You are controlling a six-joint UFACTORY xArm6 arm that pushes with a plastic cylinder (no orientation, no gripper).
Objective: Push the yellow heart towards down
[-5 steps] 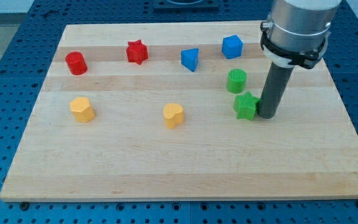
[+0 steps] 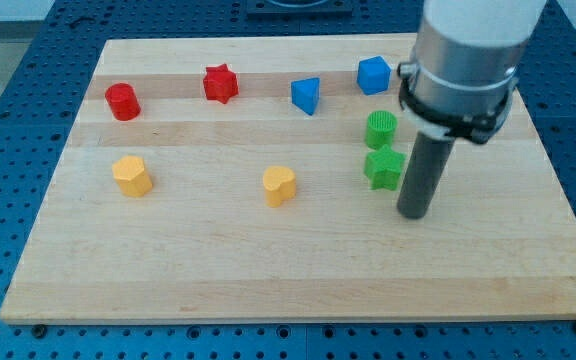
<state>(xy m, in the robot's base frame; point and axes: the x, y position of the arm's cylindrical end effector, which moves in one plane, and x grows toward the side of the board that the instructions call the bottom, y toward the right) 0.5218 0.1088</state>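
1. Your rod ends in my tip (image 2: 414,214), resting on the wooden board (image 2: 268,270) in the view's right half. It is a plain dark rod with no jaws, so there is nothing to spread or pinch.
2. The tip sits just to the view's lower right of the green star (image 2: 383,168). The rod stands apart from the star.
3. The green cylinder (image 2: 380,129) stands directly toward the view's top from the green star, the two just beside each other, close to touching.
4. The yellow heart (image 2: 279,186) lies near the board's middle, well to the view's left of the tip, with bare wood between them. Nothing touches it.
5. A second yellow block (image 2: 131,175), rounded with a blunt many-sided outline, sits at the view's left, roughly level with the heart and well apart from it.
6. Along the top band of the board, from the view's left: red cylinder (image 2: 122,101), red star (image 2: 220,83), blue wedge-shaped block (image 2: 306,95), blue cube (image 2: 373,75). They are spaced apart; none touch.
7. The arm's wide grey collar covers the board's top right corner, so what lies under it is hidden from you.
8. The board rests on a blue perforated table (image 2: 8,90).
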